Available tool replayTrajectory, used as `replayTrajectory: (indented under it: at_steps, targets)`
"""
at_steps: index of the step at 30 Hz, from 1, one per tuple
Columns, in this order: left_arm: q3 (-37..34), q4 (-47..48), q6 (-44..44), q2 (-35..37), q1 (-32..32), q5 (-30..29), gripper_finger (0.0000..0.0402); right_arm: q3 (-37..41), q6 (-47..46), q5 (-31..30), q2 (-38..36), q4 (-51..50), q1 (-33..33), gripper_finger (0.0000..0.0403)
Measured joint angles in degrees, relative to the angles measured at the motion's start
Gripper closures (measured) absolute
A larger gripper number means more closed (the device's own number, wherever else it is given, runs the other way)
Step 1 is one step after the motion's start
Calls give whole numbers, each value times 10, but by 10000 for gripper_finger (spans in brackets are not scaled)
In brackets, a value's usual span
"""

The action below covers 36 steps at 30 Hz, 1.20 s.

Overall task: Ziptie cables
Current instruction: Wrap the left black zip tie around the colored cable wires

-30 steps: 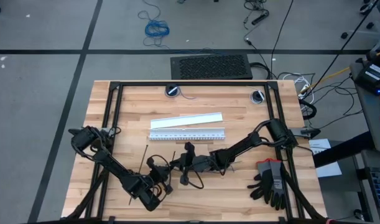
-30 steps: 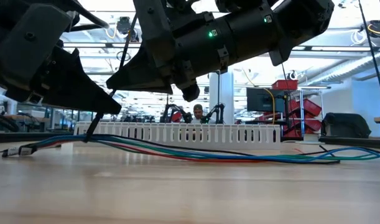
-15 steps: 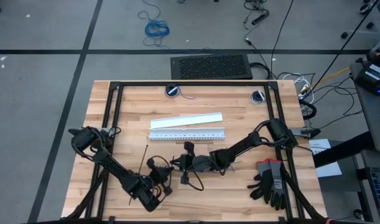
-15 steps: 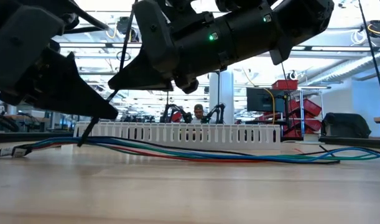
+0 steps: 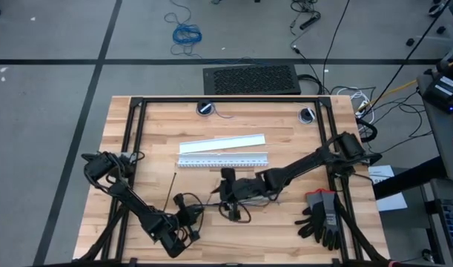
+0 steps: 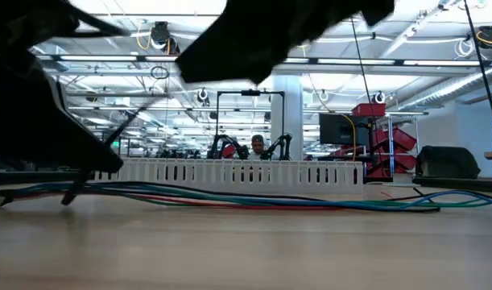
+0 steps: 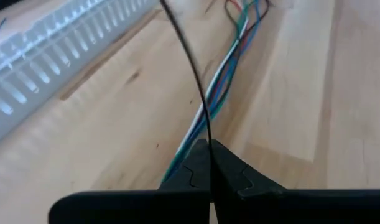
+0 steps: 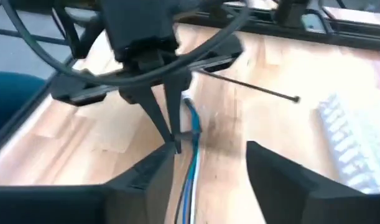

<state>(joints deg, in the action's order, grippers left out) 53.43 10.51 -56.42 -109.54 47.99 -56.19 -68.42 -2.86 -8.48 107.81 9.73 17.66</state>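
Note:
The cables (image 5: pixel 211 194), thin blue, green, red and grey wires, lie along the wooden table in front of the white slotted strip (image 6: pixel 229 171); the low view shows them flat (image 6: pixel 254 199). My left gripper (image 7: pixel 208 149) is shut on one black ziptie (image 7: pixel 191 68), right over the wires' left part (image 7: pixel 230 68). My right gripper (image 8: pixel 208 180) hangs open above the wires (image 8: pixel 193 146) and faces the left gripper (image 8: pixel 168 127), with nothing between its fingers. A second ziptie (image 8: pixel 252 87) lies flat on the wood beside them (image 5: pixel 170 190). My left gripper pinches the ziptie at one end (image 7: pixel 208 138) between its two shut fingertips. The fingers slant down toward the table. The strip runs out past the tips in a slight bow, up and away over the wires; its far end leaves the left wrist view.
A plain white strip (image 5: pixel 222 142) lies behind the slotted one. Black gloves (image 5: pixel 322 216) sit at the near right. A black frame (image 5: pixel 226 99) rings the table. A person (image 6: pixel 256 146) sits far off in the room behind.
My right gripper has opened, risen and tipped, drawing back a little toward the table's right edge. My left gripper has stayed in place and rolled slightly, still shut on the ziptie. The wires' raised left part has sunk flatter onto the table.

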Motion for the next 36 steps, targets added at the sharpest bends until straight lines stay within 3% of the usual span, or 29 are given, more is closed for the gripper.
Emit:
replayTrajectory:
  at_steps: [6, 11, 16, 36]
  targets:
    - [0, -10, 5, 9, 2, -26, 401, 48, -83, 13, 18, -10, 39, 189]
    - [0, -87, 72, 9, -2, -41, 401, 84, -96, -21, 45, 229, 60, 209]
    - [0, -139, 128, 10, -7, -41, 401, 88, -87, -21, 74, 323, 46, 237]
    - [0, -148, 134, 10, -11, -41, 401, 90, -74, 28, 85, 336, 26, 327]
